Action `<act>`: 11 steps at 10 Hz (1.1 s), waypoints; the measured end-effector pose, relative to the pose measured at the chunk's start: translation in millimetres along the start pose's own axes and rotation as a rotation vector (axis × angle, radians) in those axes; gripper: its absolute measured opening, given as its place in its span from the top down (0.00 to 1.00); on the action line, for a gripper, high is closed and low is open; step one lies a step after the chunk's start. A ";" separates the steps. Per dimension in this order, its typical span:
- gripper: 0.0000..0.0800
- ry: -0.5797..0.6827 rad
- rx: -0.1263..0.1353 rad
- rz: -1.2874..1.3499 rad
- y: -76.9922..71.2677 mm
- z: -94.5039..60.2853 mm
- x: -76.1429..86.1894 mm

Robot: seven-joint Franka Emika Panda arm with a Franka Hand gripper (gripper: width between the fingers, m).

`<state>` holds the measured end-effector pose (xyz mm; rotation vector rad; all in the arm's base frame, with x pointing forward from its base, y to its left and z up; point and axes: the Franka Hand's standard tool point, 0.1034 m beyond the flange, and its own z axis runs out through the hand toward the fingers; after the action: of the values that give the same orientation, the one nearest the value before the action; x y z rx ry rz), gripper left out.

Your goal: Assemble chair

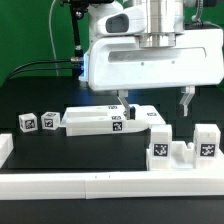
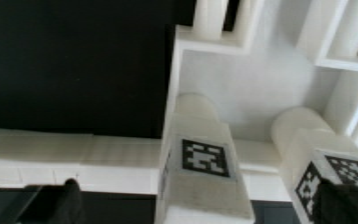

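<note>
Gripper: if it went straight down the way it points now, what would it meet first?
Probably the white chair parts lying right under the open gripper. The wrist view shows two tagged pieces straight ahead of it. Which one touches first is unclear.

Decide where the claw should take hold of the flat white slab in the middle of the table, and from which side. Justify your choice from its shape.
Probably from above, pinching across its short width near the middle. The slab lies flat with its broad face up, so only its thin long edges offer opposing faces to close on. The claw hangs overhead, open wide and pointing down.
</note>
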<state>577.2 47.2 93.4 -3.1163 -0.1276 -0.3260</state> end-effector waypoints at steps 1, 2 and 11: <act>0.19 0.069 -0.022 0.014 6.8 2.7 6.9; 0.19 0.148 -0.053 0.027 15.8 6.9 10.4; 0.19 0.341 -0.094 0.041 21.2 -1.8 -10.2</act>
<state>568.6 25.2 93.1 -3.0887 -0.0464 -0.8759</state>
